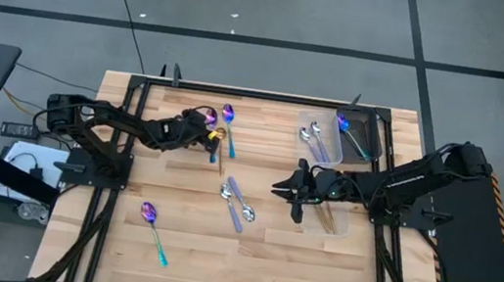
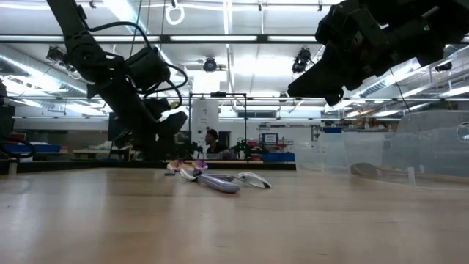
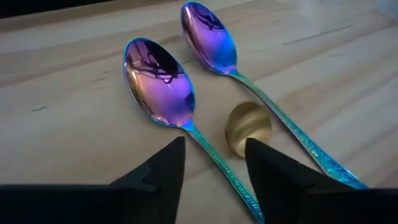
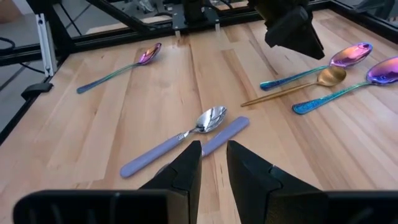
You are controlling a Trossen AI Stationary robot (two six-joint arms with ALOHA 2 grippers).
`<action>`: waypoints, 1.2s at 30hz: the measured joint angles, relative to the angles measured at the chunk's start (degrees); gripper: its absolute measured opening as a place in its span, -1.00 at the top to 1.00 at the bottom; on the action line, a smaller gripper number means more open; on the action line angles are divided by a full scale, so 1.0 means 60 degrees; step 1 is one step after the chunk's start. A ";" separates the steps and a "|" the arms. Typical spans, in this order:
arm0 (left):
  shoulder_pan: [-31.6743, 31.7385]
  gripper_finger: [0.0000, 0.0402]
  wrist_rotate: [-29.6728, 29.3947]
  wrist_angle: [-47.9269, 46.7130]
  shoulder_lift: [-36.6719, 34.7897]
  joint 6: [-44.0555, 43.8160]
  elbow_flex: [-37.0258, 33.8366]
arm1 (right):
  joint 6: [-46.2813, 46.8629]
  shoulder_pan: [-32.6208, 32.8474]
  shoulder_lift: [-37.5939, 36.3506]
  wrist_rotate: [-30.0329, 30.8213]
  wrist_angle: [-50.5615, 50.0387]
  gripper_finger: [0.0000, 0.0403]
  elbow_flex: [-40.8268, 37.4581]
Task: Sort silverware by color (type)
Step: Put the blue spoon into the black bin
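Hovering with fingers apart, left gripper (image 3: 211, 165) straddles an iridescent spoon (image 3: 163, 87) on the table (image 1: 313, 268), beside a gold spoon (image 3: 247, 127). Light, stiff, slippery; likely best pinched across its slim handle.

Bare table (image 1: 312, 278) lies open between the iridescent spoon (image 1: 153, 228) and right-side containers (image 1: 359, 136).

Wooden table, clear containers
Clear plastic containers (image 1: 356, 136) sit at the light wooden table's (image 1: 312, 278) far right (grey floor (image 1: 278, 26) beyond).
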 joint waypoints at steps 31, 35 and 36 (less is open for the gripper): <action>-0.0863 -0.13 -0.2542 -0.1443 0.1557 -0.0977 0.1610 | 0.0040 0.0313 -0.0004 -0.0135 0.0277 0.57 0.0000; -0.0649 -0.13 -0.1828 -0.1696 0.1559 -0.1247 0.1611 | 0.0040 0.0361 -0.0004 -0.0135 0.0278 0.57 0.0000; -0.0651 -0.13 -0.1798 -0.1792 0.1559 -0.1258 0.1614 | 0.0039 0.0361 -0.0004 -0.0135 0.0282 0.57 0.0000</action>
